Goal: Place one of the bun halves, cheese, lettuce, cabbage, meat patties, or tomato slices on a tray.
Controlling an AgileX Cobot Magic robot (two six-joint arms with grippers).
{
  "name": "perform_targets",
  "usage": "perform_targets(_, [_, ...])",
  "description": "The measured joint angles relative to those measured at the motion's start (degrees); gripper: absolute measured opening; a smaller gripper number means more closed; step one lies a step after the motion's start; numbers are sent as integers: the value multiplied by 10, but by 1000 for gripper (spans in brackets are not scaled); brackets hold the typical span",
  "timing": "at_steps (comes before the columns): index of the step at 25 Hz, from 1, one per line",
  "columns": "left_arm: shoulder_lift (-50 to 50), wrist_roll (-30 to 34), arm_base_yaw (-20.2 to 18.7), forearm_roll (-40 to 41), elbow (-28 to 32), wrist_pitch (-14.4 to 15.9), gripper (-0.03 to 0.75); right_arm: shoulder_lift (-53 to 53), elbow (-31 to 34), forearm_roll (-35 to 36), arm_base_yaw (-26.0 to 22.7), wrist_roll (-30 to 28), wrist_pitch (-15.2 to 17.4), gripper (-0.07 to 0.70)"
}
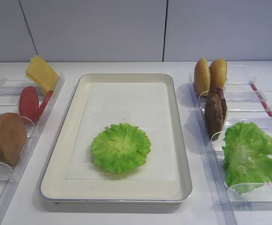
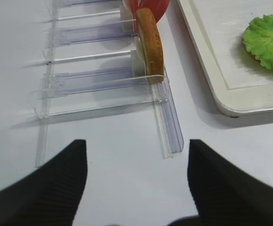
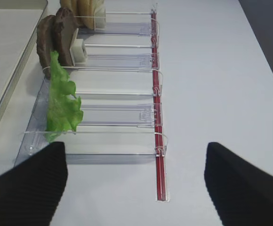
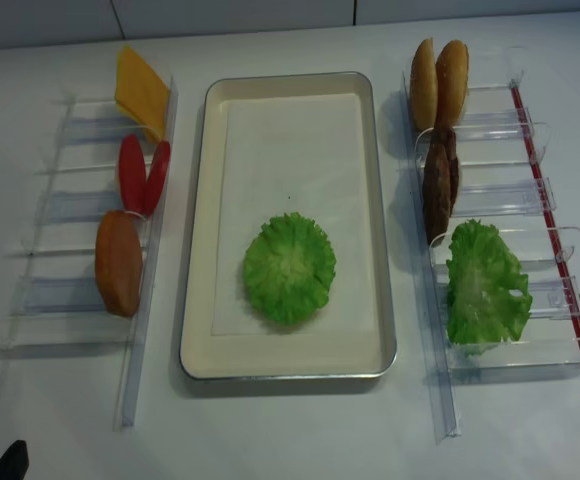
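Lettuce (image 1: 121,147) already lies flat on the tray (image 1: 56,164), both the left gripper (image 2: 136,181) and right gripper (image 3: 135,181) gaping and empty over bare table, so a careless re-reach could snag the leaf and drag it off.

cheese (image 1: 41,72): lower part behind holder wall | tray (image 3: 4,56): cut off by left frame edge in right wrist view
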Motion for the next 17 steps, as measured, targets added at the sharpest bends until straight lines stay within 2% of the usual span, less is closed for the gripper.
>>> perform_targets(17, [0,0,0,0,0,0,467,0,0,0,0,0,0,582])
